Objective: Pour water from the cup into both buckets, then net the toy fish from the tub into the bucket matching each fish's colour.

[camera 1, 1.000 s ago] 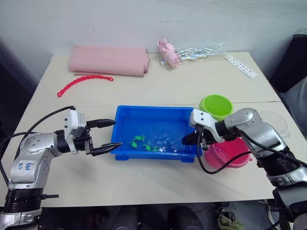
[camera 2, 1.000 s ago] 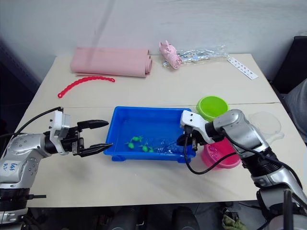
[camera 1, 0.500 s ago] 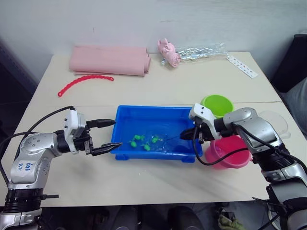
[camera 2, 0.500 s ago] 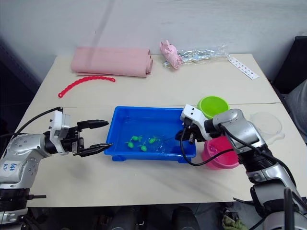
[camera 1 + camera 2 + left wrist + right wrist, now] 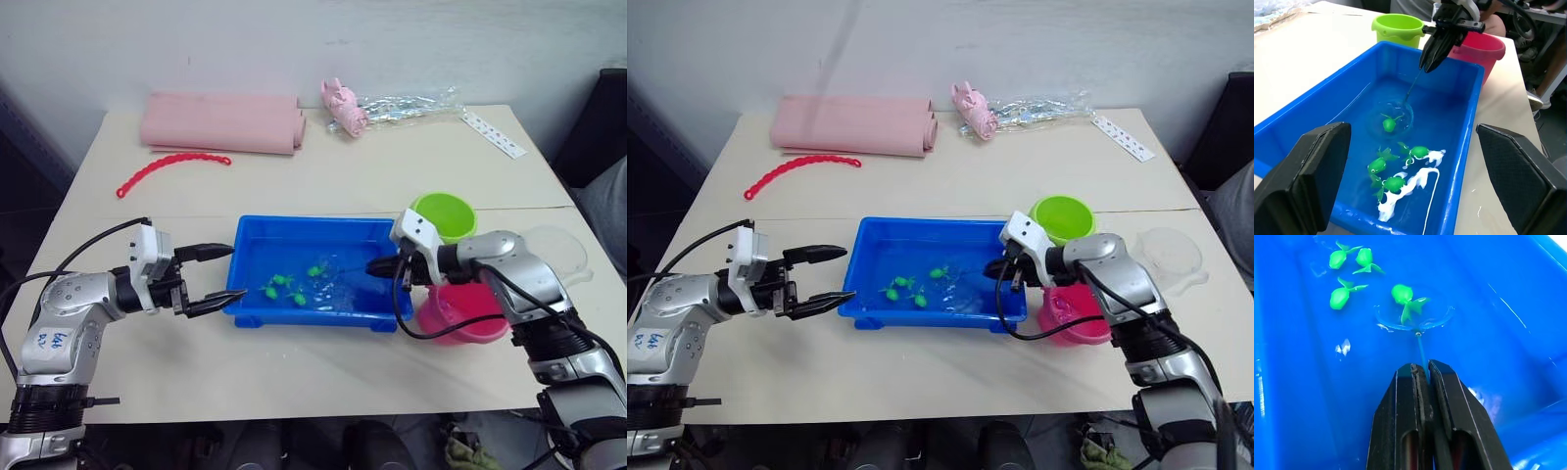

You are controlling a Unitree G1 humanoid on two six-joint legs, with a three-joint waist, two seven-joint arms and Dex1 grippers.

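One green fish (image 5: 1404, 296) lies in the net (image 5: 1414, 316), whose hoop sits in the tub (image 5: 1459, 132) just ahead of the right gripper (image 5: 1422, 377), its jaws clenched on the stick. Three more green fish (image 5: 1396, 183) float beyond the hoop (bunched together). The left gripper (image 5: 223, 274), jaws released, hovers beside the tub's near left corner.

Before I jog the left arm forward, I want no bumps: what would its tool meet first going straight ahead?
Probably the right gripper, across the tub. The open left tool points at it from just outside the tub; depth is hard to judge.
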